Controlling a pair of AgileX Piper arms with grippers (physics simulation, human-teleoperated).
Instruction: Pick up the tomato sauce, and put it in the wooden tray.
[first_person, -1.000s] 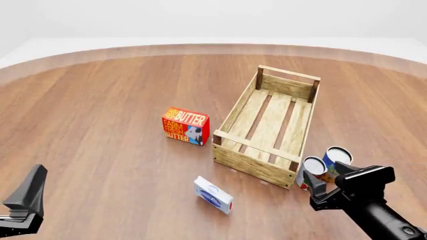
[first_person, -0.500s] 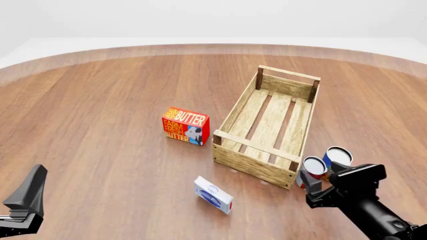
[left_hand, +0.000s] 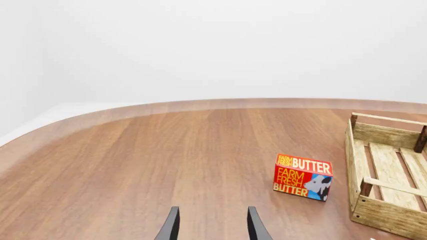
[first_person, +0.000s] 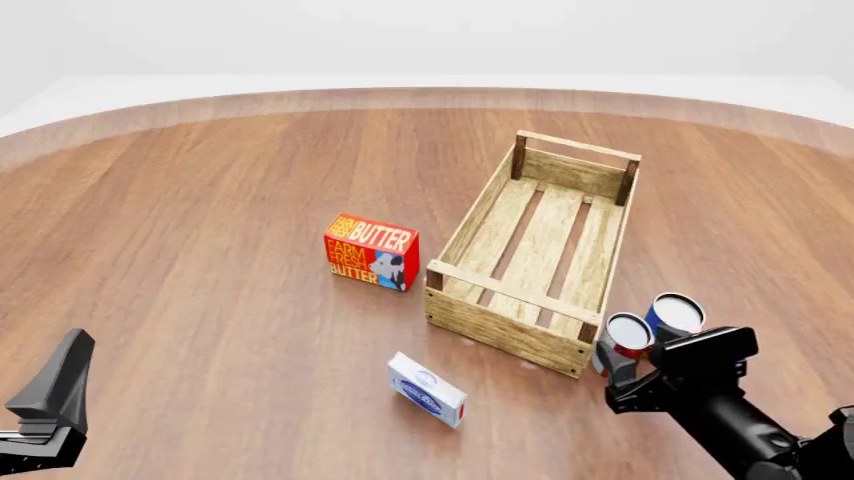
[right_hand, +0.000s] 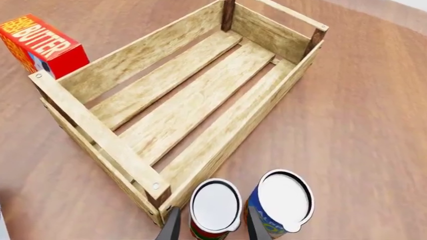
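The right hand (right_hand: 208, 227) straddles the tomato sauce (right_hand: 215, 206), fingers spread, not clenched; beyond sits a carton (first_person: 372, 251) reading "FARM FRESH BUTTER".

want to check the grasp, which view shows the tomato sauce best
The right wrist view: the tomato sauce sits close, between the right pincer fingers. The front view shows it small, partly hidden by the arm. The left wrist view misses it.

The sauce (right_hand: 215, 206) stands hemmed: tray (right_hand: 100, 132) corner just beside it one way, blue can (right_hand: 283, 200) touching the other; open table (first_person: 200, 200) lies elsewhere.
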